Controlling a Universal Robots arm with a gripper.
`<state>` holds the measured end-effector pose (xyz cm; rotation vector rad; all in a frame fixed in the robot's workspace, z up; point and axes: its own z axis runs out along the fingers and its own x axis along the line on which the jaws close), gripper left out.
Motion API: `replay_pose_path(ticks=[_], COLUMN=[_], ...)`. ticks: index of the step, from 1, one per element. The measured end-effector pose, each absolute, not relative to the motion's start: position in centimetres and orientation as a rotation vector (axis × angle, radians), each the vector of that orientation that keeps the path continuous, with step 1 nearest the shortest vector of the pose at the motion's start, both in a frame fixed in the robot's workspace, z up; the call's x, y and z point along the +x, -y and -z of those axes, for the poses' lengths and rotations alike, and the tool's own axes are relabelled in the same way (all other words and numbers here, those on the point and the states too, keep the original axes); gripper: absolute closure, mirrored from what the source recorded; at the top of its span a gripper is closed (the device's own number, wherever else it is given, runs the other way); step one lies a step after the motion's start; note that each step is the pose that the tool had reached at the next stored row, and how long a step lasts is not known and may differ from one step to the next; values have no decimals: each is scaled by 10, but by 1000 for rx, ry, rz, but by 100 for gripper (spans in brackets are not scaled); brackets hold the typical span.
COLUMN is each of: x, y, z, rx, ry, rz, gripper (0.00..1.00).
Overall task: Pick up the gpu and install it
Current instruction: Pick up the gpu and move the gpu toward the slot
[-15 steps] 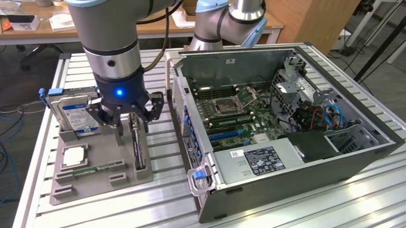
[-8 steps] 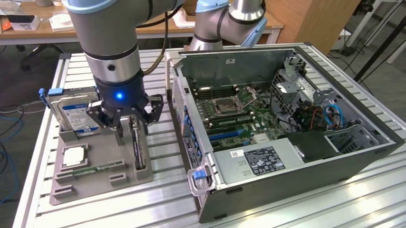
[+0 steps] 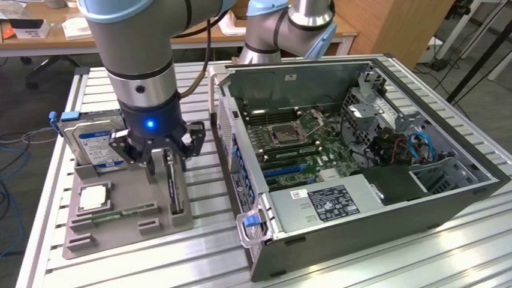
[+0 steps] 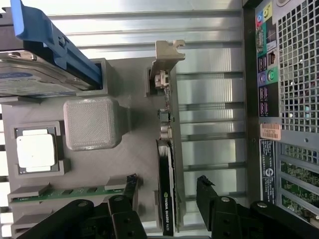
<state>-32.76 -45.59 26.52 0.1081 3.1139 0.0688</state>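
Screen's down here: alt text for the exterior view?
The open claw straddles the gpu, which stands on edge in a grey holder on the exterior view's left of the open computer case. A hard drive stands in the same holder.

In the middle of the frame we see the gpu point(image 4: 166, 149) standing on its edge in a grey tray point(image 4: 137, 139). Its metal bracket point(image 4: 167, 55) is at the end away from the gripper point(image 4: 167, 180). The gripper is open, with one black finger point(image 4: 205, 191) on each side of the card, apart from it. The tray also holds a processor point(image 4: 35, 152), a memory stick point(image 4: 70, 193) and a hard drive point(image 4: 35, 82). A computer case point(image 4: 289, 74) is beside it.
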Motion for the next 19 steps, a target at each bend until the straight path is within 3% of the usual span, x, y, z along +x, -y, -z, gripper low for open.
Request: replay_pose_path(ticks=[19], x=[-329], y=[456], z=[-252], rx=[108], ry=[-3114], rz=[-69], gripper=[41])
